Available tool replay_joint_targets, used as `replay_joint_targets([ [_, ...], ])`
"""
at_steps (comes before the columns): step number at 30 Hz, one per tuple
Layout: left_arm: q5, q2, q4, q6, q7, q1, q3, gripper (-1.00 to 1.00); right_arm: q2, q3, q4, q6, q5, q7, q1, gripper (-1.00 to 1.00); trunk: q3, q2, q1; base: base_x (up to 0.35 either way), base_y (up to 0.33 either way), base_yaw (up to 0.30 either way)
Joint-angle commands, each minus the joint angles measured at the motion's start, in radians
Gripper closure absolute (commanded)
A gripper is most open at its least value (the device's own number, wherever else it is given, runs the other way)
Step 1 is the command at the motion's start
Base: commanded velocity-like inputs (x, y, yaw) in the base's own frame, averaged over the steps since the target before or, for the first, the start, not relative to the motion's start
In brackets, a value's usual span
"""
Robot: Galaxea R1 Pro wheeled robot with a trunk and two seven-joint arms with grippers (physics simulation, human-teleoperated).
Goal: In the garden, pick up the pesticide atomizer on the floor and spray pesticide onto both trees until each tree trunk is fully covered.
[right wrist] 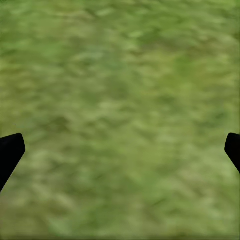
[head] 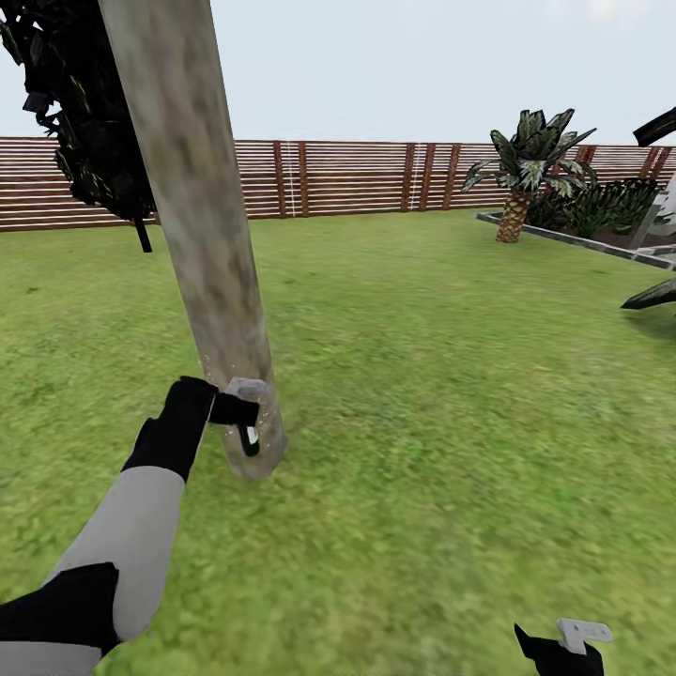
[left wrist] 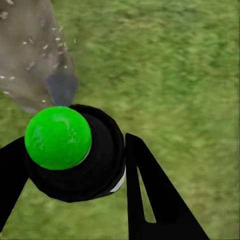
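Note:
A thick mottled grey-beige tree trunk [head: 202, 235] leans up from the grass at the left. Right beside its base, my left gripper [head: 235, 411] is shut on the pesticide atomizer [head: 248, 439], a small dark bottle with a white mark. In the left wrist view the atomizer [left wrist: 75, 160] sits between my two black fingers [left wrist: 150, 200], showing a bright green round top. A grey cone points from it at the trunk [left wrist: 27, 55], which is dotted with white specks. My right gripper [head: 563, 646] hangs low at the right, open over grass [right wrist: 120, 100].
A brown slat fence [head: 376, 176] closes the lawn behind. A short palm [head: 521, 174] and low bushes stand in a grey-edged bed [head: 563, 237] at the right. Dark foliage [head: 94, 122] hangs at upper left. Open lawn [head: 441, 394] spreads right of the trunk.

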Motion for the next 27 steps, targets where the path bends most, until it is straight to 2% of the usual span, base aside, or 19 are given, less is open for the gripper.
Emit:
replay_joint_targets([
  [1, -0.002, 0.002, -0.013, 0.011, -0.001, -0.007, -0.017, 1.0, 0.0, 0.0, 0.0, 0.0, 0.0, 0.0, 0.0, -1.0, 0.0, 0.0, 0.0, 0.0, 0.0, 0.0],
  [4, -0.001, 0.004, -0.051, 0.078, -0.003, -0.024, -0.047, 1.0, 0.0, 0.0, 0.0, 0.001, 0.0, 0.0, 0.0, -1.0, 0.0, 0.0, 0.0, 0.0, 0.0, 0.0],
  [7, -0.003, 0.005, -0.083, 0.102, -0.003, -0.039, -0.053, 1.0, 0.0, -0.001, 0.0, 0.001, 0.0, 0.0, 0.0, -1.0, 0.0, 0.0, 0.0, 0.0, 0.0, 0.0],
  [10, -0.005, 0.007, -0.1, 0.11, -0.003, -0.068, -0.054, 1.0, 0.0, 0.0, 0.0, 0.001, 0.0, 0.0, 0.0, -1.0, 0.0, 0.0, 0.0, 0.0, 0.0, 0.0],
  [13, -0.01, 0.01, -0.096, 0.117, -0.003, -0.135, -0.055, 1.0, 0.0, 0.0, 0.0, 0.0, 0.0, 0.0, 0.0, -1.0, 0.0, 0.0, 0.0, 0.0, 0.0, 0.0],
  [15, -0.024, 0.009, -0.091, 0.119, -0.003, -0.164, -0.055, 1.0, 0.0, -0.001, 0.0, 0.001, 0.0, 0.0, 0.0, -1.0, 0.0, 0.0, 0.0, 0.0, 0.0, 0.0],
  [22, -0.043, 0.014, -0.089, 0.119, -0.003, -0.172, -0.055, 1.0, 0.0, -0.001, 0.0, 0.0, 0.0, 0.0, 0.0, -1.0, 0.0, 0.0, 0.0, -0.087, 0.025, 0.0],
  [23, -0.046, 0.027, -0.089, 0.119, -0.002, -0.171, -0.056, 1.0, 0.0, 0.0, 0.0, 0.0, 0.0, 0.0, 0.0, -1.0, 0.0, 0.0, 0.0, -0.014, 0.005, 0.0],
  [26, -0.062, 0.123, -0.093, 0.12, -0.003, -0.171, -0.045, 1.0, 0.0, 0.0, 0.0, 0.0, 0.0, 0.0, 0.0, -1.0, 0.0, 0.0, 0.0, -0.004, 0.001, 0.0],
  [27, -0.062, 0.144, -0.094, 0.12, -0.004, -0.171, -0.044, 1.0, 0.0, 0.0, 0.0, 0.001, 0.0, 0.0, 0.0, -1.0, 0.0, 0.0, 0.0, -0.001, 0.0, 0.0],
])
